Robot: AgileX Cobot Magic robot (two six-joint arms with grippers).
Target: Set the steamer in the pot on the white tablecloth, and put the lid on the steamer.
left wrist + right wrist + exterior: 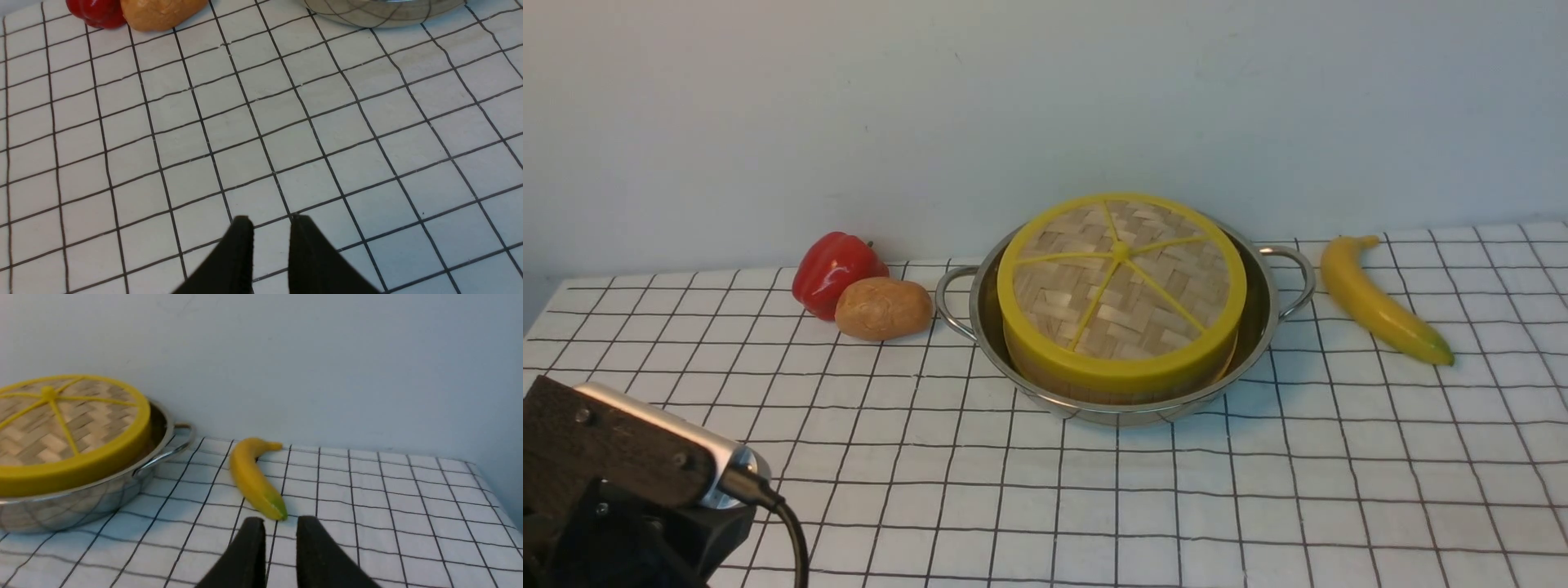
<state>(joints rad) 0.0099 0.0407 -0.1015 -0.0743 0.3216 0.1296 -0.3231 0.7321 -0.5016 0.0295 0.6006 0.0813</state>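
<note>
- The left fingers (270,228) stood slightly parted, a narrow gap between the two black tips, and held nothing; under them was only bare cloth.
- The right fingers (280,531) were likewise a little apart and empty, held high and well away from the banana and not touching it.
- In the front view only the left arm's wrist block and its cable showed, low in the near left corner, well apart from the pot; the right arm did not show there at all.
- The lid (1121,286) lay flat on the steamer (1111,384), its yellow rim seated evenly all round as far as could be told; only a band of the steamer's bamboo wall showed below that rim.
- The steamer sat inside the pot (1262,327), nearer the pot's front wall than its back, with steel showing round it on both sides.
- The pot stood on the white tablecloth (1258,490) towards the back of the table, between a potato (883,308) with a red pepper (836,269) on its left and the banana on its right.
- Judged from this, both placements looked done, and neither arm had work left on the pot.
- The next move seemed to call only for keeping both arms clear; a check that the lid sat level would be prudent.
</note>
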